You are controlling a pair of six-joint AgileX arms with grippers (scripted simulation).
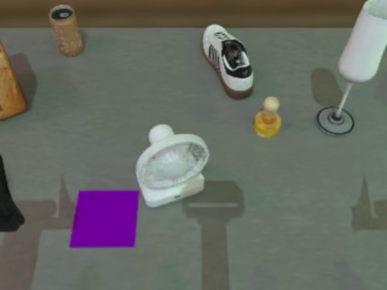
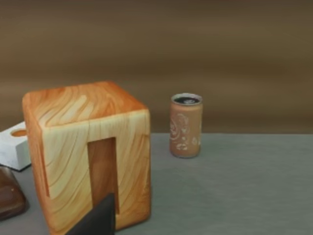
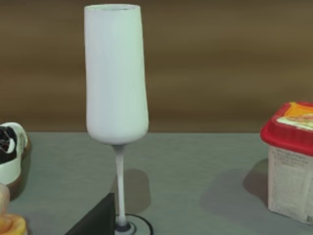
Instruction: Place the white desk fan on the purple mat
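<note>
I judge the white desk fan [image 1: 172, 166] light, rigid and smooth-skinned, its slatted grille easily bent; I would pinch the rectangular base or the rounded motor knob instead. It is small, white plastic, tilted back, standing just beside the purple mat [image 1: 105, 218], near that mat's upper right corner, not on it. Neither gripper shows clearly, so I cannot tell their fingers' state.

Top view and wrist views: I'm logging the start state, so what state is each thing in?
white desk fan: upright, off the mat, touching its corner
purple mat: flat, bare
can: upright
sneaker: upright on its sole
yellow bottle: upright, capped
white champagne flute: standing
</note>
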